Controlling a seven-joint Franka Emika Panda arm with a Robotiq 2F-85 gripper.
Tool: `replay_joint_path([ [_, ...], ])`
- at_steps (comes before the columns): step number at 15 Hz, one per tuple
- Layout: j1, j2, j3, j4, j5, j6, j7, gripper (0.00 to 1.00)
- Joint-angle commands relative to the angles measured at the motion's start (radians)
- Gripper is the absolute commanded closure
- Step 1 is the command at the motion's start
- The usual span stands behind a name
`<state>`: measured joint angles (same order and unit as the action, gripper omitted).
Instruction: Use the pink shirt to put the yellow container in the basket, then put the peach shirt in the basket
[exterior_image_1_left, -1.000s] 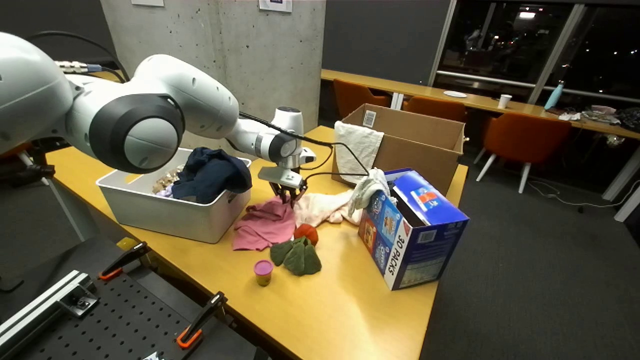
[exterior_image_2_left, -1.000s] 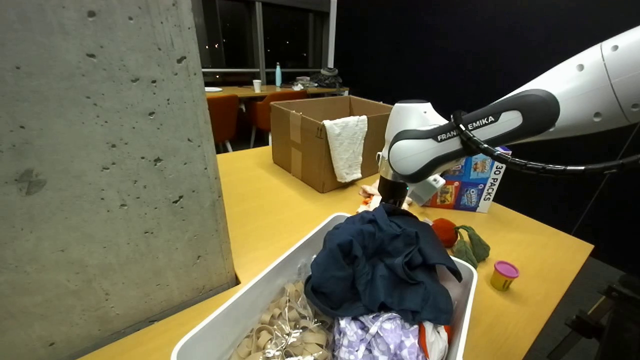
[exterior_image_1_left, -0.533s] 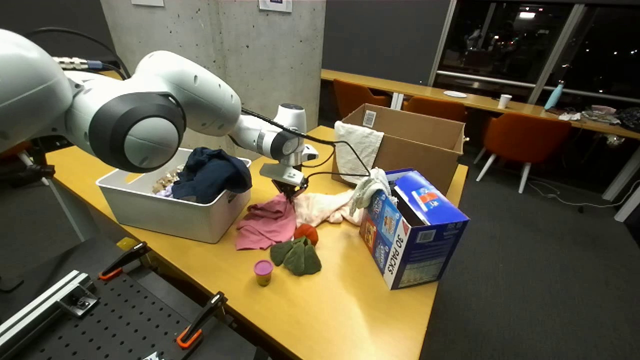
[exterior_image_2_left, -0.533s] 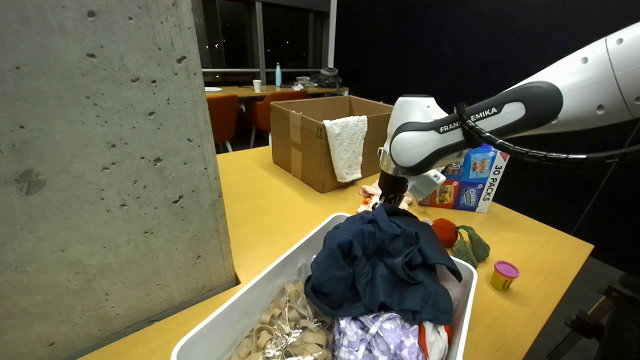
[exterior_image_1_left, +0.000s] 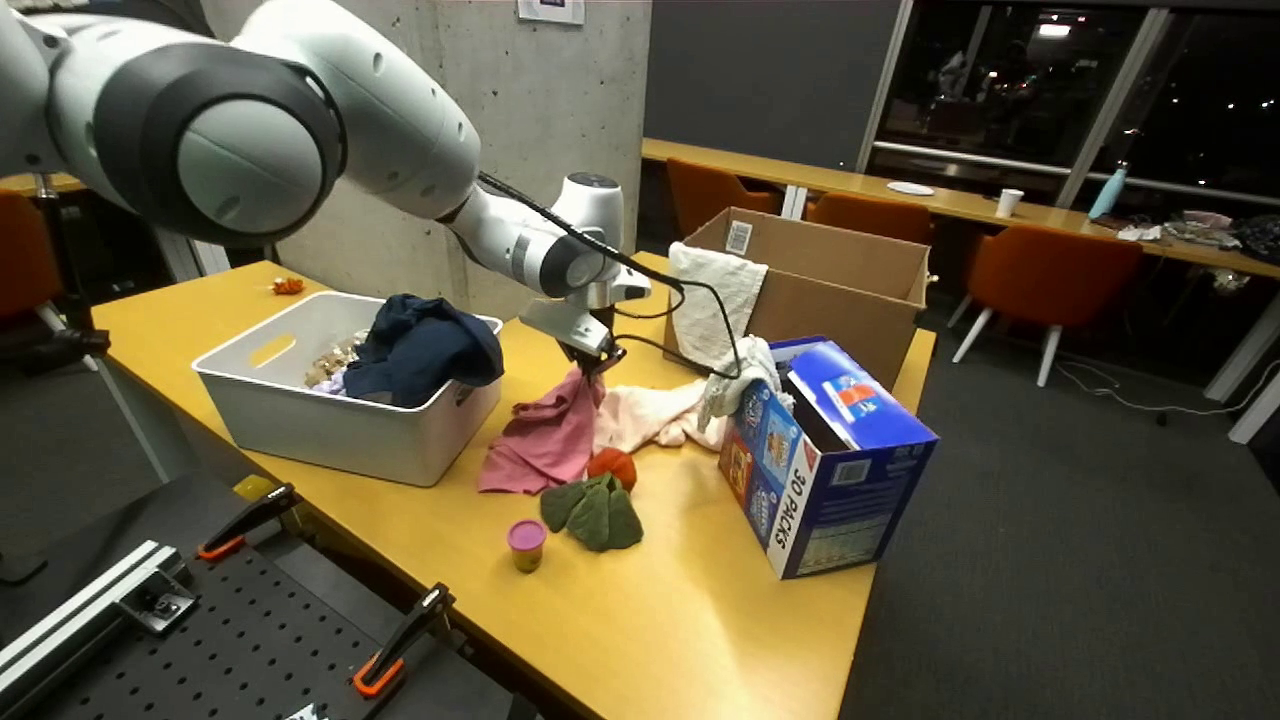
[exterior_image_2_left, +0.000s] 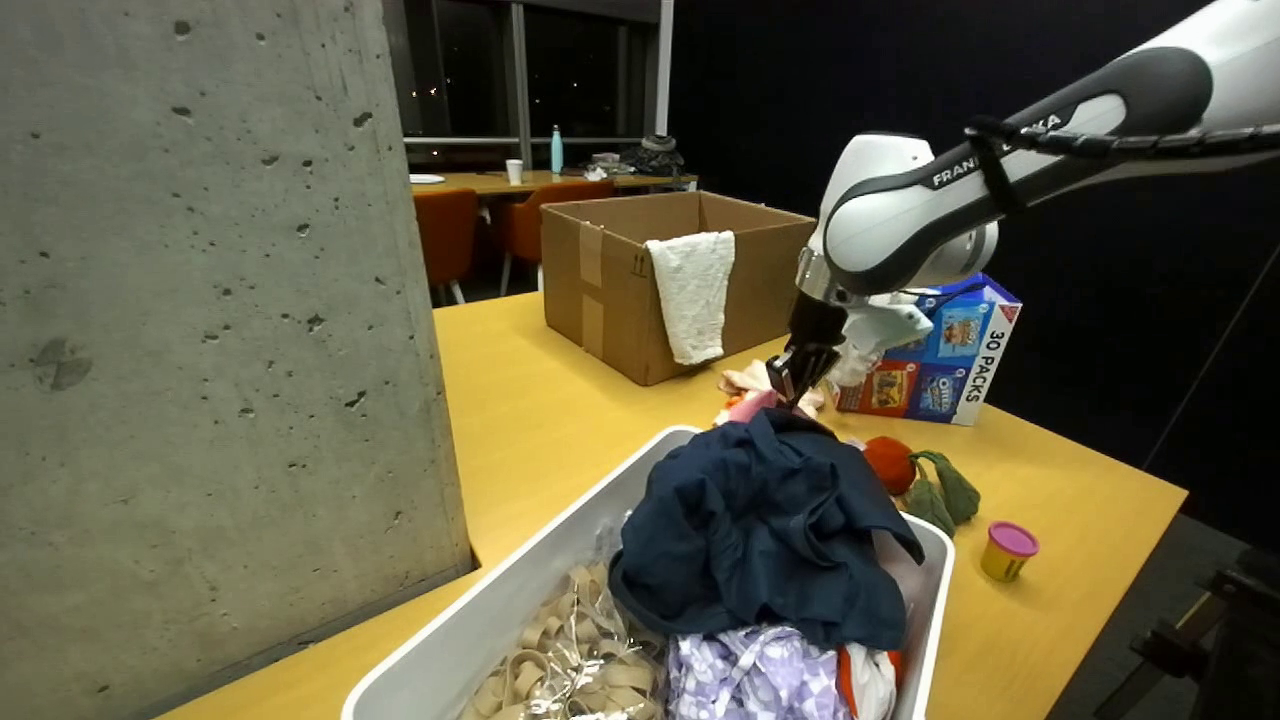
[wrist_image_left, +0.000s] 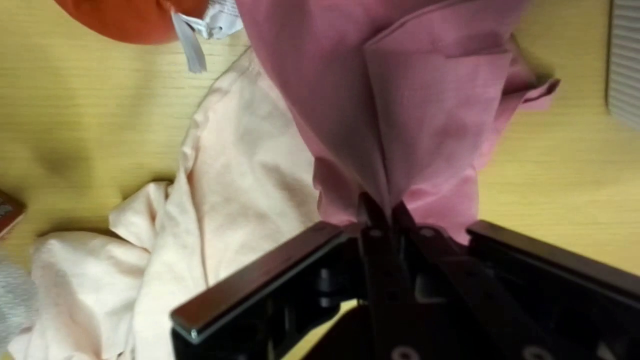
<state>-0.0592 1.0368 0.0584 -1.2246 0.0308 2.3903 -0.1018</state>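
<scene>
Our tool (wrist_image_left: 384, 206) has risen since the earlier frame, gripping one end of the pink shirt (exterior_image_1_left: 545, 440), which slopes down onto the surface (exterior_image_1_left: 685, 580) toward the yellow container (exterior_image_1_left: 526, 547), upright, near the shirt's far edge but apart.

Peaked pink shirt (exterior_image_1_left: 548, 437), perhaps against peach shirt (exterior_image_1_left: 648, 415)

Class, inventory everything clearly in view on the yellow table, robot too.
basket: 1, grey-white, table
garment: 1, navy, in basket
loops: many, tan, in basket
fabric: 1, lilac-white, in basket
pink shirt: 1, pink, beside basket
peach shirt: 1, peach, table
container: 1, yellow and purple, table
plush: 1, red and green, table
cardboard box: 1, brown, table
snack box: 1, blue, table
cloths: 2, whitish, one per box
small item: 1, orange, table
arm: 1, white, over table
claw: 1, black, gripping pink shirt
</scene>
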Motion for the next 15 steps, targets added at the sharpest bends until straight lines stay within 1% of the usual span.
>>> replay_joint_path([
  [1,-0.016,-0.172,-0.009,-0.236,0.038,0.086,0.056,0.99],
  [7,-0.019,-0.373,-0.050,-0.528,0.079,0.207,0.166,0.99],
  [12,-0.026,-0.553,-0.124,-0.796,0.086,0.273,0.240,0.99],
  [15,-0.032,-0.673,-0.167,-0.965,0.081,0.312,0.262,0.99],
])
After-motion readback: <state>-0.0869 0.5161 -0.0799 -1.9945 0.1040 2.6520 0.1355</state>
